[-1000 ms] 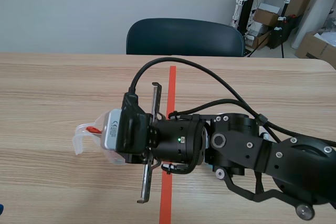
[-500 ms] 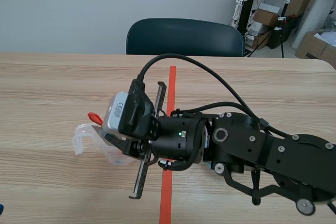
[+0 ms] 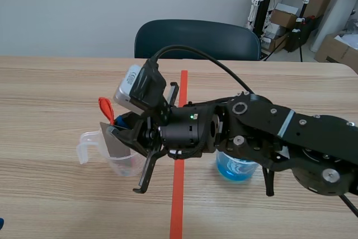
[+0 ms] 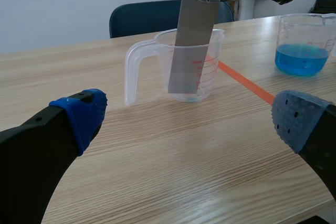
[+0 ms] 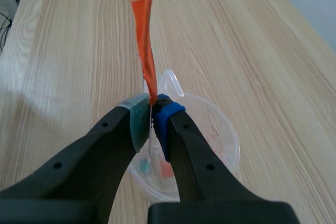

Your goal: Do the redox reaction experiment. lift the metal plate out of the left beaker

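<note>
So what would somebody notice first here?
The right gripper pinching a metal plate by its top, the plate's lower half inside the clear beaker left of the tape line. Then the bright orange tag sticking up past the gripper, and the beaker of blue liquid across the line.

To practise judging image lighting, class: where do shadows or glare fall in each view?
Scene view: soft shadow on the table under the right arm. Left wrist view: pale sheen on the wood ahead of the left hand. Right wrist view: soft shadow on the wood beside the right hand.
</note>
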### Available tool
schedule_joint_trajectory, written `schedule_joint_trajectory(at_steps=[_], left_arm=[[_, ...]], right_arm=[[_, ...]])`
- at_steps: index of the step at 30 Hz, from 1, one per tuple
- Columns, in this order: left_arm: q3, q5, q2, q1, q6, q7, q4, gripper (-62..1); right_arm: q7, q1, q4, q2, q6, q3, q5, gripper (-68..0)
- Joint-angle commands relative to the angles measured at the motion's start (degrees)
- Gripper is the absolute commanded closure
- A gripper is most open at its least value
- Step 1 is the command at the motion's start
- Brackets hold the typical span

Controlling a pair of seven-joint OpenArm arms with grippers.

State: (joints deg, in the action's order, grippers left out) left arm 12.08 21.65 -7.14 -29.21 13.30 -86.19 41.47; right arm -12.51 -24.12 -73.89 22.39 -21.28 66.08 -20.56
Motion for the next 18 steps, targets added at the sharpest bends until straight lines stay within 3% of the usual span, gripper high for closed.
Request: schedule_joint_trajectory(at_steps=[1,18], left_arm=[[0.2,-0.2,-0.4,-0.3,0.0,-2.8,0.7,-62.3],[0.2,-0.2,-0.4,-0.3,0.0,-2.8,0.7,-62.3]], right_arm=[[0.3,-1.3,-1.5,0.0,-0.2,-1.3,-0.9,-0.4],[4.5,-2.0,-3.3,0.0,-1.3,-5.8,-4.7,-0.4]])
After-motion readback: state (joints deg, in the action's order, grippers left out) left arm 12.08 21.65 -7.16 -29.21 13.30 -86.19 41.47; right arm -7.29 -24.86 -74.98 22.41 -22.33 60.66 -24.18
